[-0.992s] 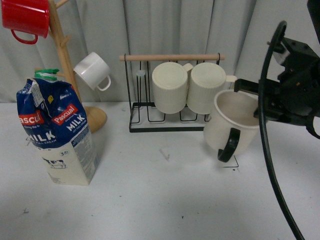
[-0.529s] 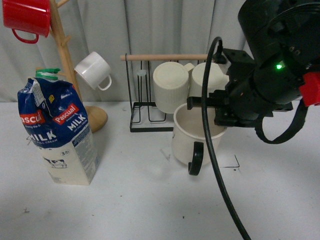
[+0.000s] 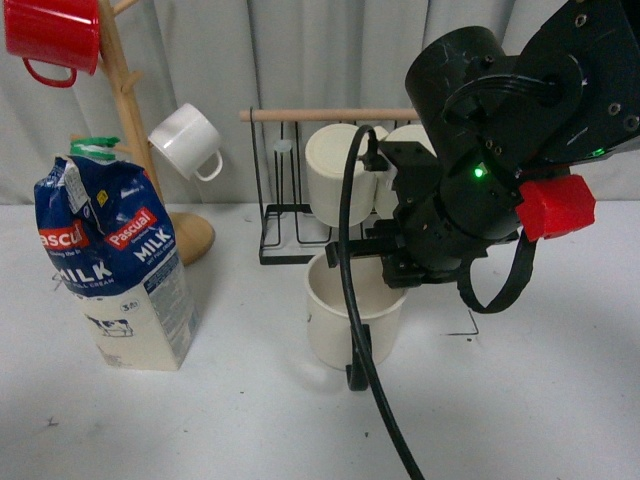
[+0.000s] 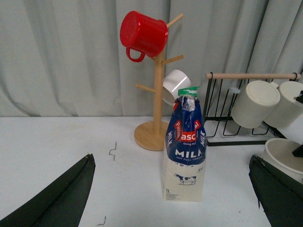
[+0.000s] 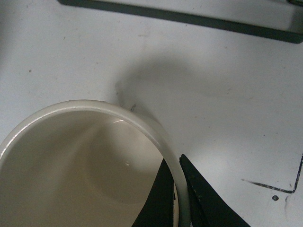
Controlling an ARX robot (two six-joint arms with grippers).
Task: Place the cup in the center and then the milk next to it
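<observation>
The cup (image 3: 352,318), a wide smooth cream mug with a black handle, is upright at the middle of the white table; I cannot tell whether it touches the surface. My right gripper (image 3: 385,268) is shut on its rim. In the right wrist view the black fingers (image 5: 201,201) pinch the cup's rim (image 5: 180,177), one inside and one outside. The milk (image 3: 112,262), a blue and cream carton with a green cap, stands at the left. In the left wrist view the milk (image 4: 184,151) stands ahead, between the tips of my open left gripper (image 4: 173,208).
A black wire rack (image 3: 290,240) with two ribbed cream mugs (image 3: 340,185) stands behind the cup. A wooden mug tree (image 3: 130,110) holds a red mug (image 3: 50,35) and a small white cup (image 3: 187,142) at the back left. Grey curtain behind.
My right arm has carried the cup from the right side leftward and down toward the table's middle. The milk and the left gripper have not moved.
</observation>
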